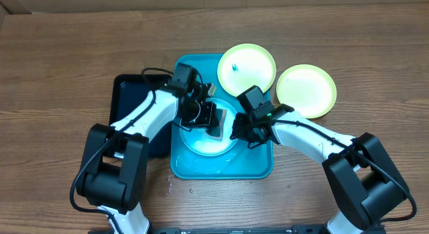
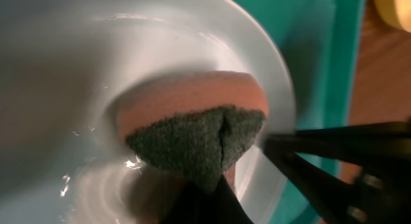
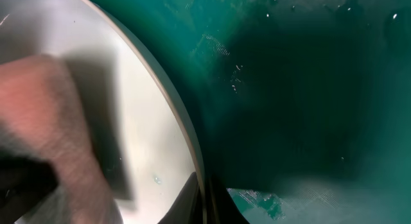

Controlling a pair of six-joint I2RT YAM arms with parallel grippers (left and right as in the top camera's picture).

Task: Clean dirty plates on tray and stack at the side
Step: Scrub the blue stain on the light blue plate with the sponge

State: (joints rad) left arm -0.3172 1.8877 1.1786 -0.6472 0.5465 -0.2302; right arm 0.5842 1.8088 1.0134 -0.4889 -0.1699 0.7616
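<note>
The left hand [image 1: 209,117] is shut tight on a sponge [image 1: 216,121] and presses it onto the blue plate [image 1: 201,141]; the right hand [image 1: 240,131] is also shut, and appears to pinch that plate's right rim to steady it. The blue plate lies in the middle of the tray [image 1: 221,172], which sits on the table [image 1: 53,60]; a black tray [image 1: 127,93] lies just left of it, partly under the left arm. One yellow-green plate [image 1: 247,70] rests across the tray's far right corner and carries a few small dark specks; a second yellow-green plate [image 1: 305,90] lies on the table just beside it, to the right.

The step in hand looks like scrubbing the blue plate, with stacking not yet begun. The next move probably calls for lifting the sponge clear; the rim grip must be firm, since the plate looks wet and may slip.

The left wrist view most clearly shows the sponge's orange body, its dark green scouring face and the wet streaks on the plate; the right wrist view alone shows the rim close against the tray floor, with droplets there, and the sponge only as a blur; only the overhead view shows both other plates whole.
</note>
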